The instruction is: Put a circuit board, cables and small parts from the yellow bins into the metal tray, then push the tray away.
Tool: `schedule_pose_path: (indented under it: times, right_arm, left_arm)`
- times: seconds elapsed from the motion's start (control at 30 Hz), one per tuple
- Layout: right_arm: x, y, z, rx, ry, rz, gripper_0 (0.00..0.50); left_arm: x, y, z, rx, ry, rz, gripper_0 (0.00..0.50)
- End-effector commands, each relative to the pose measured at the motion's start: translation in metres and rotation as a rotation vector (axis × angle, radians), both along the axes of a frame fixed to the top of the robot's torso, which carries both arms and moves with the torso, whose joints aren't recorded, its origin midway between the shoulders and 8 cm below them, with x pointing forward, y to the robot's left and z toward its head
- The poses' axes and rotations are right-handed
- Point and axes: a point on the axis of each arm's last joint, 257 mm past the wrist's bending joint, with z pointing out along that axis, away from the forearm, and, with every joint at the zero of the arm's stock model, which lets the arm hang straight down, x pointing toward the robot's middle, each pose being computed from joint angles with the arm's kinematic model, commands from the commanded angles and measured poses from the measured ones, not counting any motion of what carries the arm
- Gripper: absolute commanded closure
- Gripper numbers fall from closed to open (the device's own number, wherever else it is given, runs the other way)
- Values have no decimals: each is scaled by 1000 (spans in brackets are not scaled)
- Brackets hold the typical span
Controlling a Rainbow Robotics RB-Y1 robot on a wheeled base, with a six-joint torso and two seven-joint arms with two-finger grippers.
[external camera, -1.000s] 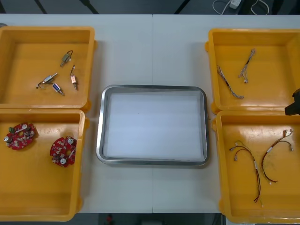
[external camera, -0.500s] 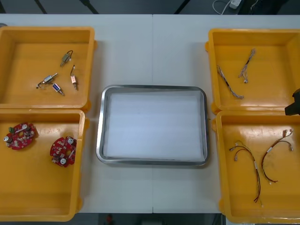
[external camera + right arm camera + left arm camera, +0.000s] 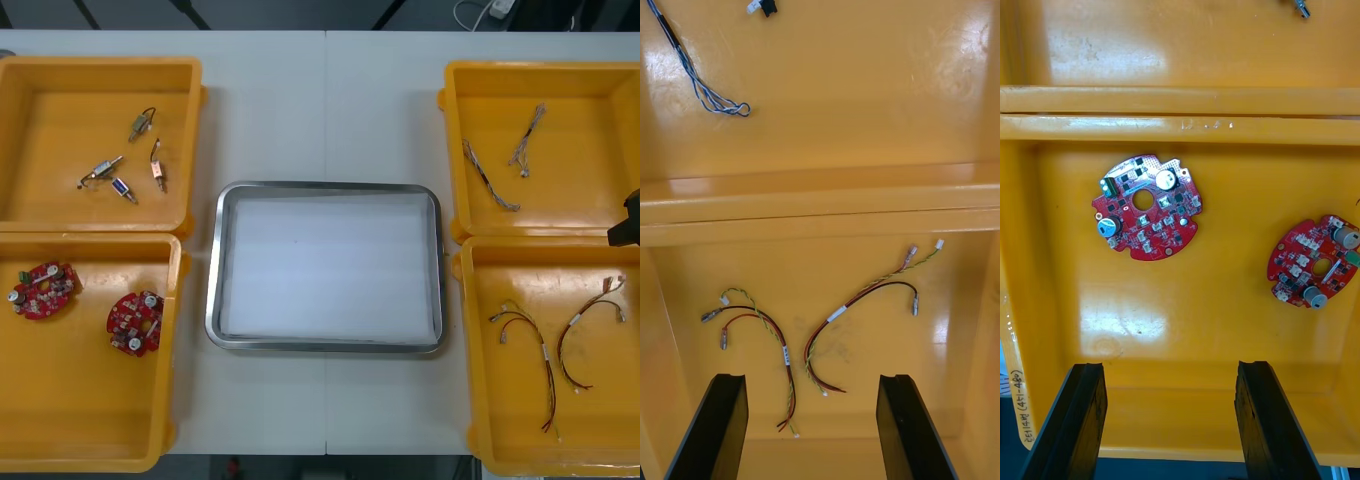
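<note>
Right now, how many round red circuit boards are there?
2, both in the near left yellow bin: one round red circuit board by its outer wall, the other nearer the metal tray.

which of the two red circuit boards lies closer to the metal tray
The circuit board nearer its yellow bin's inner wall; the other board sits by the outer wall, farther from the metal tray.

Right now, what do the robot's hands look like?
Each hand has two black fingers. On the left hand, the fingers are flat, matte slabs with squared, slightly slanted tips. The right hand looks the same, and its fingers are just as plain, with no markings and no cables on them.
</note>
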Motion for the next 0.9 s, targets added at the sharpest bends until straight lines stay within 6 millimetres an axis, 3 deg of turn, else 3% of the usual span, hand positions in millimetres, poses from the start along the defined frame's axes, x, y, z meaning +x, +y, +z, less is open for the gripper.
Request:
schedule_pose_path:
  times: [0.03,0.9]
  right_arm:
    - [-1,-17,15,-58,-27,13,0]
    - [-1,-17,15,-58,-27,13,0]
  left_arm:
    - [-1,12,15,20,-26,54,0]
    - [-1,12,15,20,-26,54,0]
